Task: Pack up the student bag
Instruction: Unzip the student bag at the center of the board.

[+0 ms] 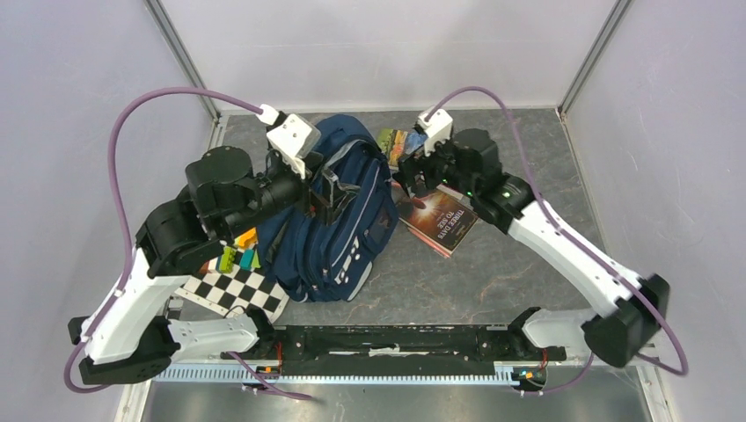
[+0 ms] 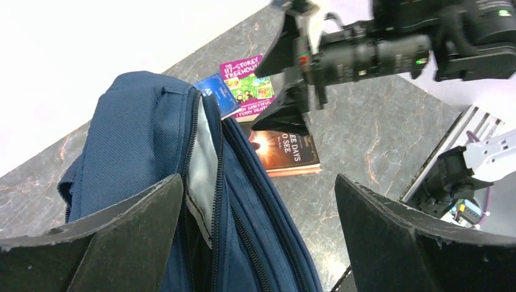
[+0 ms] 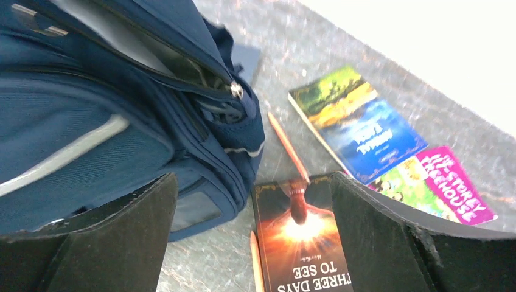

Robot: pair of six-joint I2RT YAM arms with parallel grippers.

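The student bag (image 1: pixel 334 220), navy with grey stripes, lies in the middle of the table. Its main zip gapes, showing grey lining (image 2: pixel 204 152). My left gripper (image 2: pixel 258 225) hovers open over the bag's (image 2: pixel 140 140) top edge, gripping nothing. To the bag's right, my right gripper (image 3: pixel 252 237) is open above the dark book "Three Days to See" (image 3: pixel 304 243), with the bag's (image 3: pixel 91 121) front pocket beside its left finger. An orange pencil (image 3: pixel 287 146) lies past the book's far edge and another pencil (image 3: pixel 255 261) lies along its left side.
A blue-green book (image 3: pixel 359 125) and a purple "Treehouse" book (image 3: pixel 438 188) lie behind the dark one, near the back wall. A checkerboard (image 1: pixel 233 290) and coloured bricks (image 1: pixel 239 255) sit left of the bag, partly under my left arm. Walls close in on three sides.
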